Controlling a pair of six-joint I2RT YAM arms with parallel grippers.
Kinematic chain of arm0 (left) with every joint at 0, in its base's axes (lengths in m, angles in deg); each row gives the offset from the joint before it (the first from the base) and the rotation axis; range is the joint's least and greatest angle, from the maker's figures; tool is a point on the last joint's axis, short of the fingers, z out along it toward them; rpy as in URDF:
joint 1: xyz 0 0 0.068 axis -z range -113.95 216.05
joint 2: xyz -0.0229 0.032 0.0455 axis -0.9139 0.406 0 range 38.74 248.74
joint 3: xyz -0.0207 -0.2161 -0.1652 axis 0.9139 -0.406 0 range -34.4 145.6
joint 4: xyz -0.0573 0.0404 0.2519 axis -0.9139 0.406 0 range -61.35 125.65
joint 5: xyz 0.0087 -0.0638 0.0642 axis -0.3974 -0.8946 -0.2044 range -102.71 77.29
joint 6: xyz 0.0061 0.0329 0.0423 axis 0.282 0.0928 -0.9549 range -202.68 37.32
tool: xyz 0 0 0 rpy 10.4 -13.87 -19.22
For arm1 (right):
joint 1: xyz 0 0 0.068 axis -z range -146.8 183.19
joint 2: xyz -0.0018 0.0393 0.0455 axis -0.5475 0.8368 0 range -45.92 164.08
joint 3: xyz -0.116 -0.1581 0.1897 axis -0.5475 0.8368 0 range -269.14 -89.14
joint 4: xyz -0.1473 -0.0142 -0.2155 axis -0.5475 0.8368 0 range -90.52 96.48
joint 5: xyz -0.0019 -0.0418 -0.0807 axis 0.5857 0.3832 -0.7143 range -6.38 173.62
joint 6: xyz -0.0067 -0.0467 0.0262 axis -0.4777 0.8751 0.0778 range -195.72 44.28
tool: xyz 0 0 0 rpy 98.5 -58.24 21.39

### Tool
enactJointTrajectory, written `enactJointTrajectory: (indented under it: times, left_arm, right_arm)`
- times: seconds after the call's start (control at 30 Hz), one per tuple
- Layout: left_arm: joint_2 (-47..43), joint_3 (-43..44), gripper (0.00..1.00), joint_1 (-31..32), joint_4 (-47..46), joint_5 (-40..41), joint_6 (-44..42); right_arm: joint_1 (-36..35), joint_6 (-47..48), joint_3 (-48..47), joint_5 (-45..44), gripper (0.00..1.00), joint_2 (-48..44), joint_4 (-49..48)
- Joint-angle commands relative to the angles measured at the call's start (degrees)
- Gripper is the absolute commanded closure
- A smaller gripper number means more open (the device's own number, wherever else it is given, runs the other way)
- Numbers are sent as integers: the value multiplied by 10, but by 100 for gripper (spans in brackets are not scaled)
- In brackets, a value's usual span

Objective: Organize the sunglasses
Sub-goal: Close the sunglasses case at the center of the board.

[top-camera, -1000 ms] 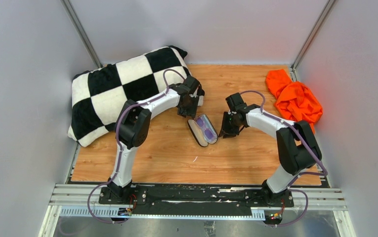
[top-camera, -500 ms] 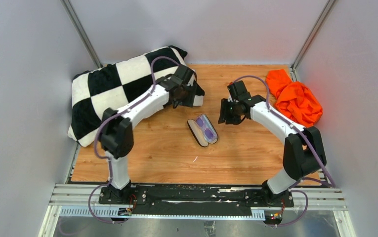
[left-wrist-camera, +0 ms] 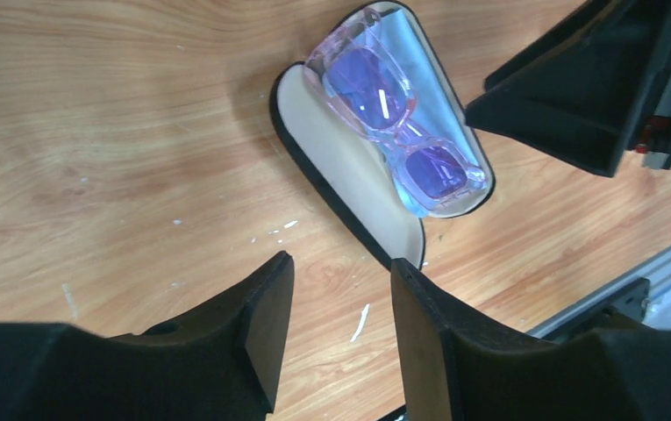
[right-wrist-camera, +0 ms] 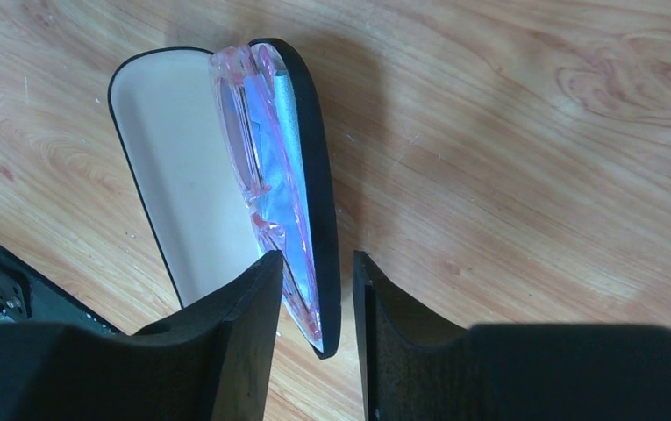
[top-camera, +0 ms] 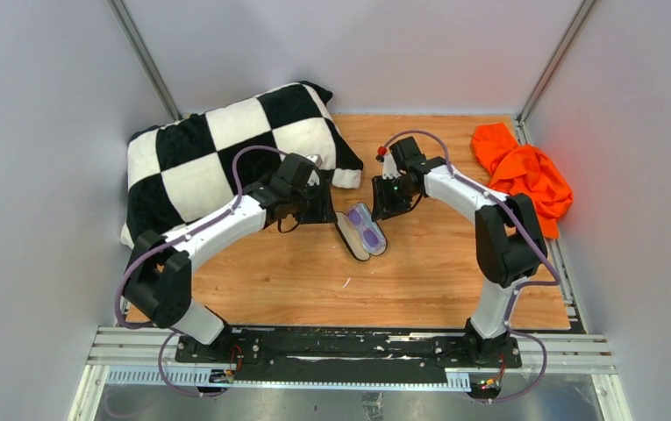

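The translucent pink sunglasses (top-camera: 370, 231) with purple lenses lie folded on a light blue cloth (left-wrist-camera: 444, 110) inside the open black case (top-camera: 355, 237). The case's beige-lined lid (left-wrist-camera: 349, 175) lies flat beside them. My left gripper (top-camera: 325, 210) is open and empty just left of the case, and its wrist view (left-wrist-camera: 340, 263) shows bare wood between its fingers. My right gripper (top-camera: 383, 202) is open just behind and right of the case. In its wrist view (right-wrist-camera: 317, 259) the case's near end and the sunglasses (right-wrist-camera: 261, 189) show between its fingers; I cannot tell whether they touch.
A black and white checkered pillow (top-camera: 226, 162) lies at the back left. An orange cloth (top-camera: 524, 180) is bunched at the back right. Grey walls close in three sides. A metal rail (top-camera: 349, 351) runs along the near edge. A white scrap (top-camera: 346, 282) lies on the wood.
The left arm swung out to the left and rose, bringing its gripper beside the case's left side. The right gripper moved back and left, behind the case. The case and sunglasses stayed put.
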Motion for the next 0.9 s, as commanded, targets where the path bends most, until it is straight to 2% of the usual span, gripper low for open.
enactJointTrajectory:
  times: [0.0, 0.07, 0.17, 0.33, 0.6, 0.87]
  left_arm:
    - [4, -37, 51, 2, -78, -58, 44]
    - [6, -61, 53, 2, -110, -64, 62]
    - [26, -64, 55, 2, -107, -62, 55]
    - [60, -80, 55, 2, -148, -104, 69]
    - [83, -89, 61, 2, -163, -110, 79]
    - [107, -89, 65, 2, -190, -128, 92]
  right_arm:
    - [6, 4, -13, 23, 62, 17, -4]
    - [9, -6, -7, 31, 65, 22, -14]
    - [13, -16, 5, 35, 70, 24, -28]
    - [19, -21, 19, 39, 71, 30, -42]
    - [31, -22, 39, 58, 78, 31, -58]
    - [30, -27, 54, 75, 79, 32, -70]
